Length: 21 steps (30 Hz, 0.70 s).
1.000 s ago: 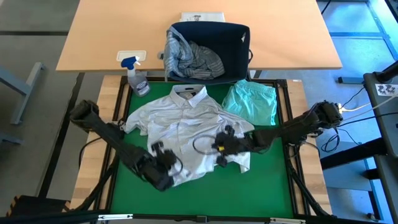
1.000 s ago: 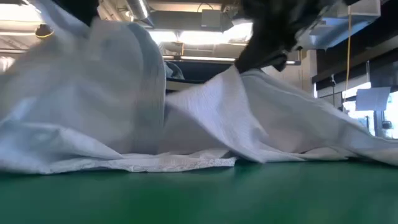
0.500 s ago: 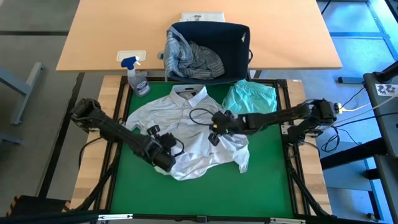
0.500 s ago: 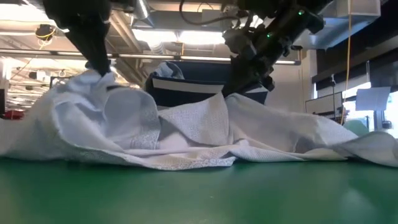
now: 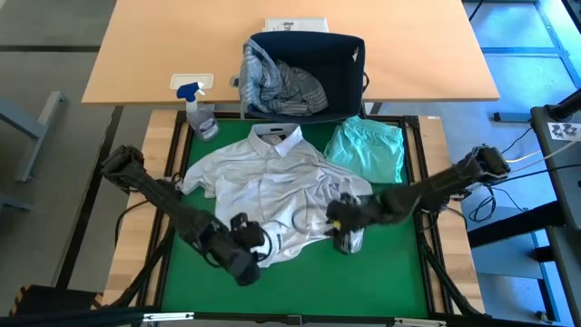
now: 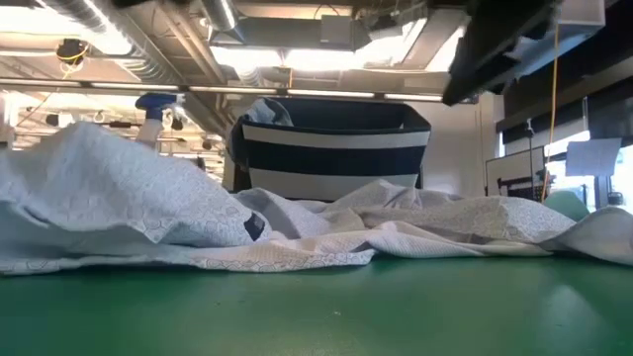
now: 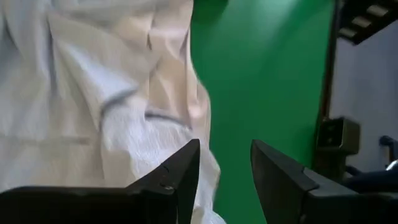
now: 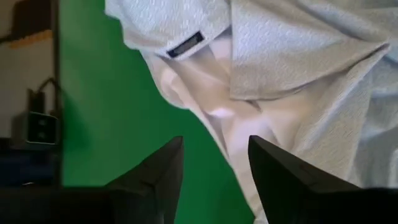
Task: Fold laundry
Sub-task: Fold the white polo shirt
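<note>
On the green mat (image 5: 390, 272) of the bench, a white collared shirt (image 5: 263, 177) lies spread out, its collar toward the far edge and its lower hem rumpled toward the near side. The left gripper (image 5: 247, 247) sits at the near-left part of that hem, its fingers spread apart with nothing pinched between them; in the left wrist view the two dark fingers (image 7: 180, 177) stand parted over the fabric's edge and the bare green. The right gripper (image 5: 342, 221) is at the near-right corner of the shirt, above a bunched fold of cloth, and its fingers (image 8: 158, 174) are likewise spread with no cloth between them; that view shows a small dark label (image 8: 185, 43) on the inside of the garment.

Beside the shirt, near the far-right corner of the mat, lies a folded mint-teal garment (image 5: 368, 150), just touching the white shirt's sleeve. Beyond the mat's far edge a navy-and-white striped basket (image 5: 345, 68) stands on the wooden table (image 5: 145, 45), holding a grey-blue striped shirt (image 5: 281, 86) heaped at its left side. A spray bottle (image 5: 200, 113) with a blue head stands at the far-left corner of the mat. From the low view, the white shirt (image 6: 297, 232) forms low ridges across the mat, with the basket (image 6: 331, 148) behind it.
</note>
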Each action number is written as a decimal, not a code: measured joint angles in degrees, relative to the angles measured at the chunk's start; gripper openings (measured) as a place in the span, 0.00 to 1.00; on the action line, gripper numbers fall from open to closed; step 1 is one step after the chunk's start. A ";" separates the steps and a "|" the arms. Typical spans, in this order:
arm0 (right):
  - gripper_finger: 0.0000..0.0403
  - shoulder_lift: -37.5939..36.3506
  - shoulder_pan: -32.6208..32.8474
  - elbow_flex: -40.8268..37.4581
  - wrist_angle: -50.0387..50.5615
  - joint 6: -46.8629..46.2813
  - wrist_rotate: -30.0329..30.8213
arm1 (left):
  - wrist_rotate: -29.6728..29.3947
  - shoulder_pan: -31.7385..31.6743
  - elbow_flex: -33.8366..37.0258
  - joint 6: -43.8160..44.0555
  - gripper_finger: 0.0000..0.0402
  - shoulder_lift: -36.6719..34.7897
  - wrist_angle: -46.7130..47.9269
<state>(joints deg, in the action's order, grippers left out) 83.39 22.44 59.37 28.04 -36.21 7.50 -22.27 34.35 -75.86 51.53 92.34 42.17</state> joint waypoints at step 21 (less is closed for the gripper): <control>0.45 20.07 1.73 -0.11 -4.80 -22.47 10.83 | 2.14 2.11 12.81 20.25 0.35 15.80 -31.64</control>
<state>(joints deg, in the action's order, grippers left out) 103.45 24.17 59.27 23.24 -58.68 18.33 -20.13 36.46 -63.05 71.78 108.13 10.53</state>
